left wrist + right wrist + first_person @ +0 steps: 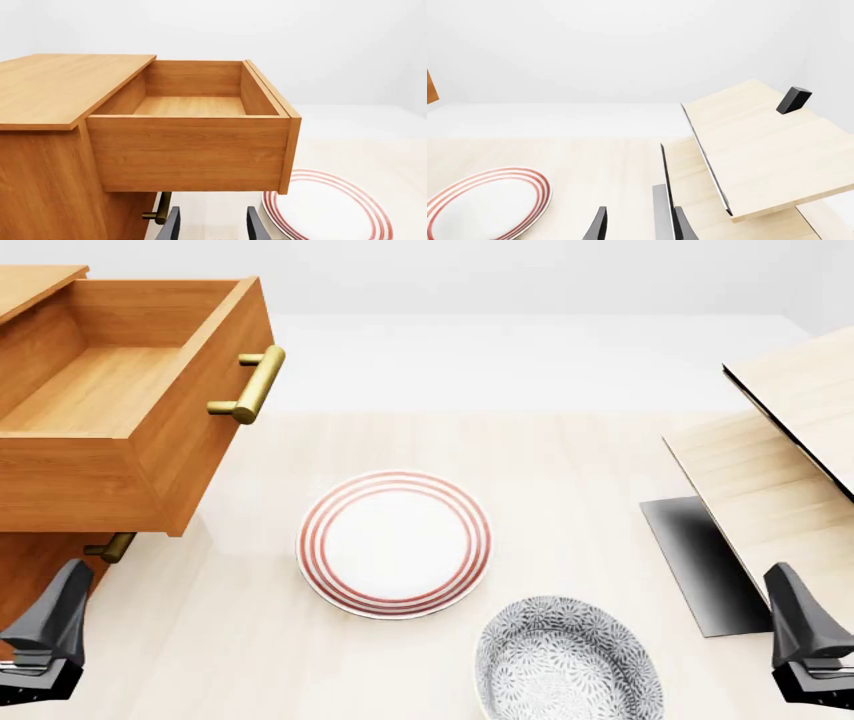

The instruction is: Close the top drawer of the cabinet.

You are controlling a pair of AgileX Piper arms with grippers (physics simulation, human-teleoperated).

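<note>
Front view shows the top drawer (127, 405) pulled far out of the cabinet (34, 570) at left, which is largely cropped; left gripper (211, 225) and right gripper (637, 225) spread empty, tips cropped.

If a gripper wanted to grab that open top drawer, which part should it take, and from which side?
Probably the brass bar handle on the top drawer. The bar stands clear of the front panel on two posts, leaving a gap for fingers. Come from the front panel's side, over the table, jaws spanning the bar's thickness.
</note>
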